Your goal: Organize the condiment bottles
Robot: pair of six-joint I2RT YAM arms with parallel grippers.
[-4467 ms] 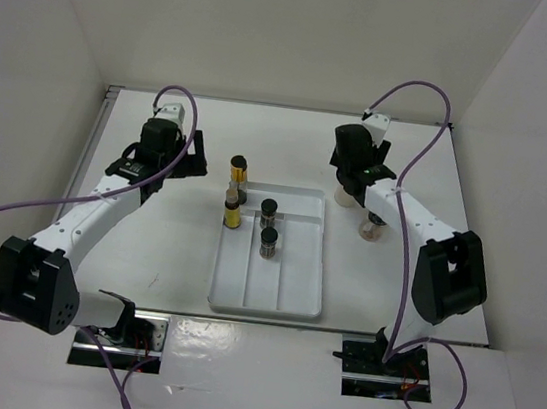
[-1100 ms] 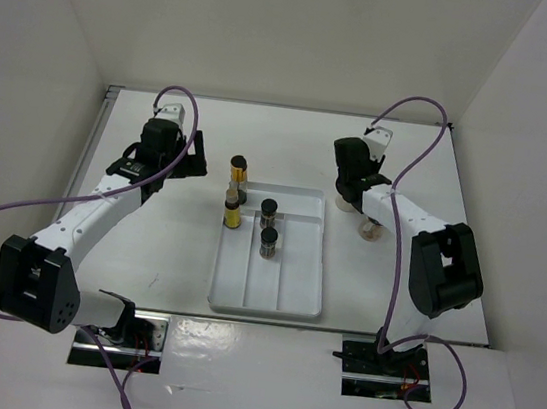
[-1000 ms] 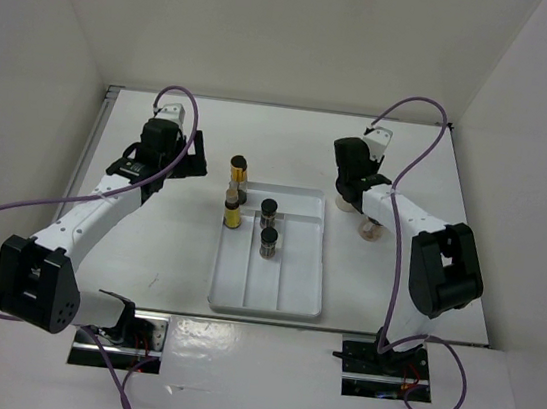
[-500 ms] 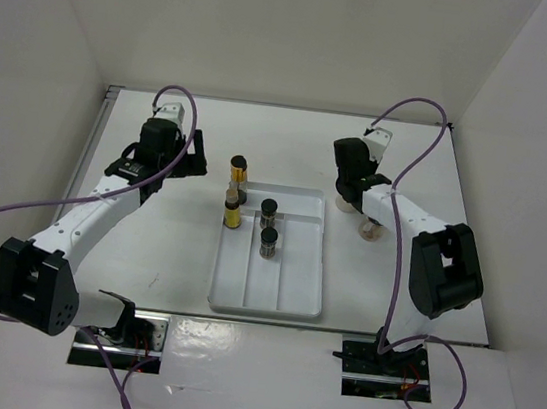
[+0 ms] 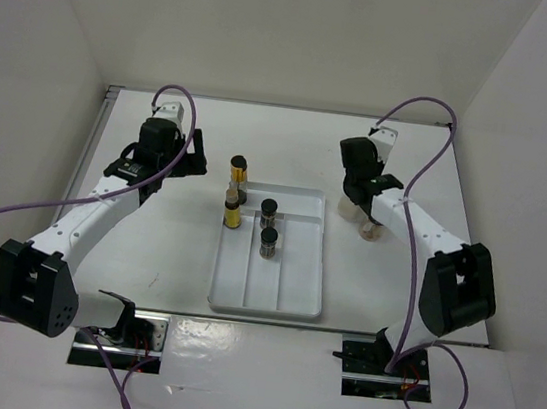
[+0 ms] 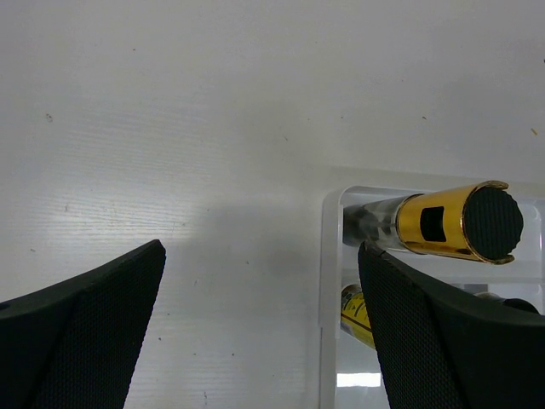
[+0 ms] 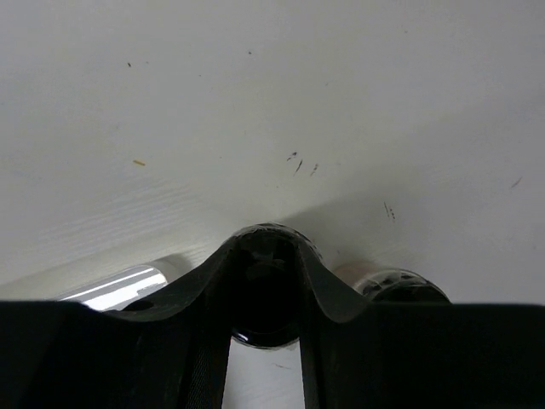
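1. The right tool (image 7: 264, 249) has its fingers (image 7: 317, 285) pressed against both sides of the black cap of a rounder pale bottle (image 7: 264, 302), gripping it from above.
2. That bottle is on the right side of the desk (image 5: 168, 241), outside the white tray (image 5: 296, 303) and just off its far right corner. Whether its base touches the desk cannot be told.
3. A second pale bottle (image 5: 371, 228) stands on the desk close beside the gripped one, on the side away from the tray. In the right wrist view only its top shows, next to one finger.
4. The left tool (image 6: 260, 251) is spread wide, with nothing between its fingers. It hangs over bare desk just left of the tray's far left corner.
5. A black-capped yellow bottle (image 5: 239, 174) stands upright at the left end of the tray's far crosswise compartment.
6. A tan-capped yellow bottle (image 5: 231, 209) stands just nearer in the left lane, close to the first.
7. The far dark jar (image 5: 269, 211) and the near dark jar (image 5: 268, 242) stand upright in the middle lane, one behind the other with a small gap between them.
8. A strip of the tray's rim shows at the left edge of the right wrist view.
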